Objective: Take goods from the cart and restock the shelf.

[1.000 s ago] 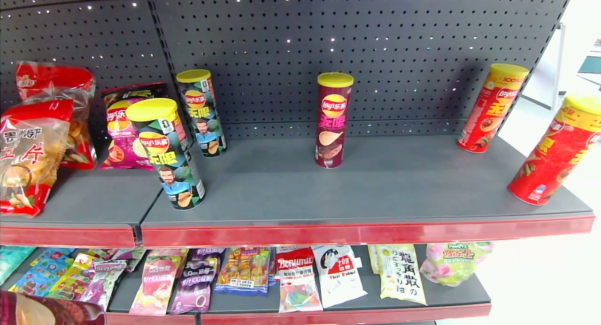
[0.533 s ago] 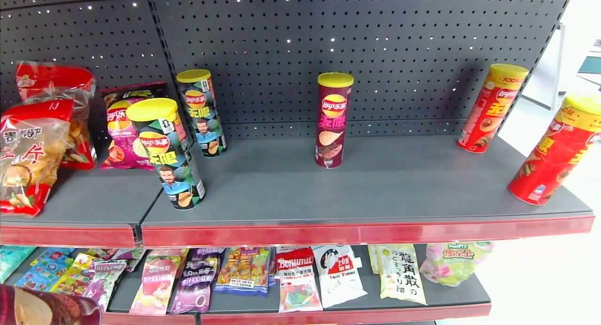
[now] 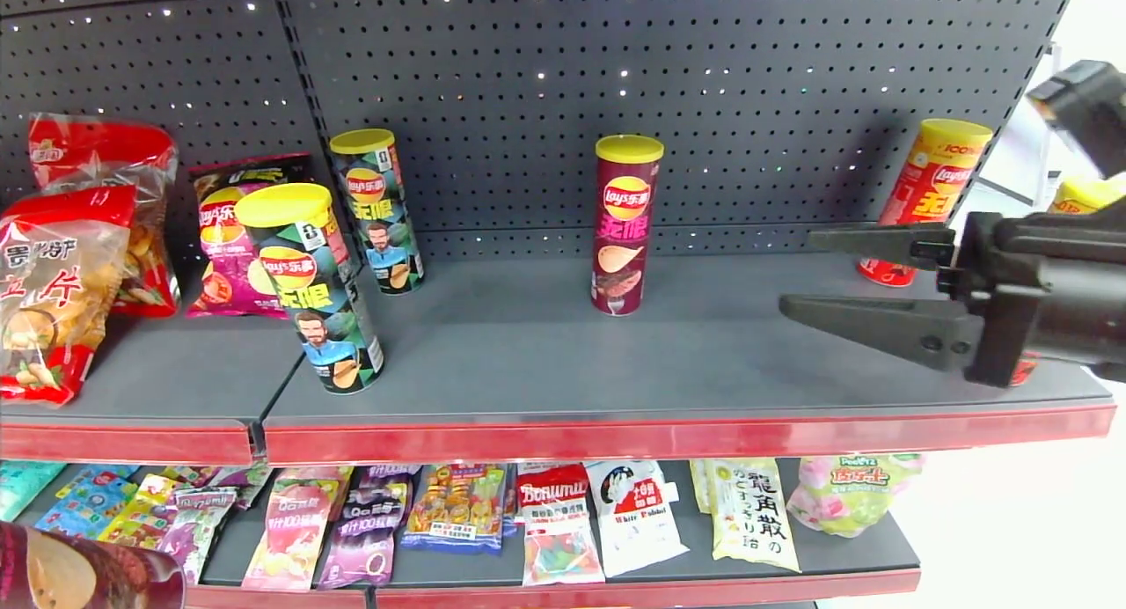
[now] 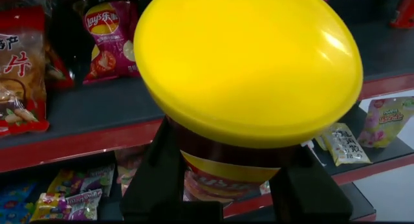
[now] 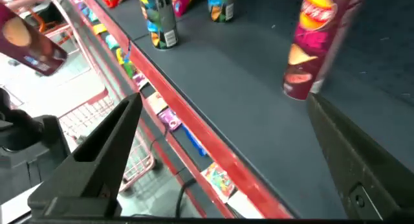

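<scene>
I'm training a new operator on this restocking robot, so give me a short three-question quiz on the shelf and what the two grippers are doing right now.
1. True or false: the right gripper is open and holds nothing.
2. What is in the left gripper? A: a bag of nuts. B: a dark red can with a yellow lid. C: nothing.
3. Fill the gap: the number of green cans standing on the upper shelf is ___.

Key: 1 true; 2 B; 3 two.
</scene>
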